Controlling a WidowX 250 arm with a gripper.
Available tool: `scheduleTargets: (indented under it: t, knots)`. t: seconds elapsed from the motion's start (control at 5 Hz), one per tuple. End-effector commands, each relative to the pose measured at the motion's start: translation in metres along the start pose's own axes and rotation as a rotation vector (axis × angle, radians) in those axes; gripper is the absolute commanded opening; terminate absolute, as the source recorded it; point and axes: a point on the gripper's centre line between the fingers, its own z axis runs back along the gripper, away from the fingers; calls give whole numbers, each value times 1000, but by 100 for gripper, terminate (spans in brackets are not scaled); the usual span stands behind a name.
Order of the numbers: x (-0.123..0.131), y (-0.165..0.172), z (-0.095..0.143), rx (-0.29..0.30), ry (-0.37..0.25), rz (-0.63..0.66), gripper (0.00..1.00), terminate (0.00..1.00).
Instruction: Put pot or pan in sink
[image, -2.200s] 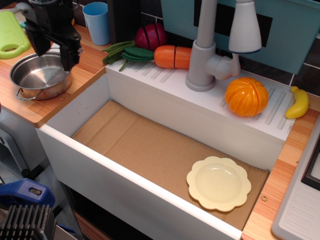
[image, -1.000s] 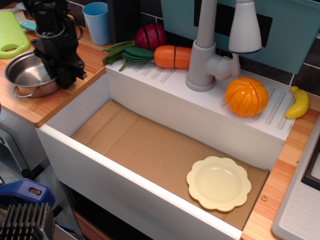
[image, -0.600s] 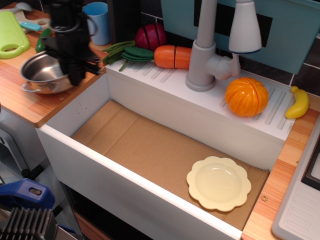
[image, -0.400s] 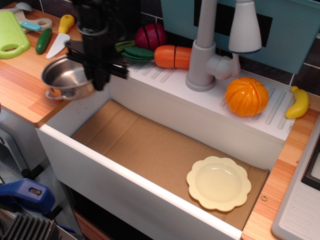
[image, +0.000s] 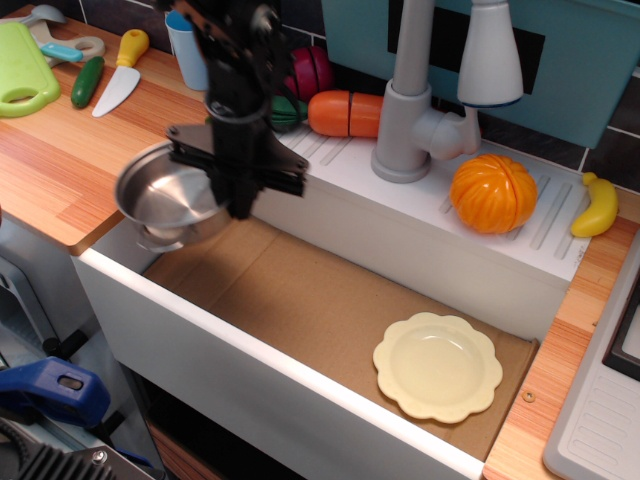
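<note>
The shiny steel pot (image: 172, 197) hangs in the air over the left end of the white sink (image: 290, 360), above its brown cardboard bottom (image: 300, 300). My black gripper (image: 237, 190) is shut on the pot's right rim and holds it up. The pot sits roughly level, with one wire loop handle showing at its lower front. The gripper's body hides the pot's right edge.
A pale yellow scalloped plate (image: 437, 366) lies at the sink's right end. The grey faucet (image: 415, 90), an orange pumpkin (image: 493, 192), a carrot (image: 345, 113) and a banana (image: 596, 206) are on the drainboard behind. A blue cup (image: 186, 50), toy knife (image: 122, 72) and green board (image: 22, 68) are on the left counter.
My gripper closed on the pot on the left counter, lifted it and carried it right and forward; it now hangs over the sink's left end.
</note>
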Motion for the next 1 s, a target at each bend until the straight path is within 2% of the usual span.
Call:
scheduleTargets:
  t: [0.0, 0.2, 0.4, 0.6, 0.8]
  knots:
    - [-2, -16, -3, -61, -56, 52, 0, 0]
    - [-7, -25, -14, -78, -85, 46, 0, 0]
    - [-5, -30, -27, -154, -75, 60, 100, 0]
    - [-5, -30, -27, -154, -75, 60, 100, 0]
    - [-5, -30, -27, -154, -75, 60, 100, 100]
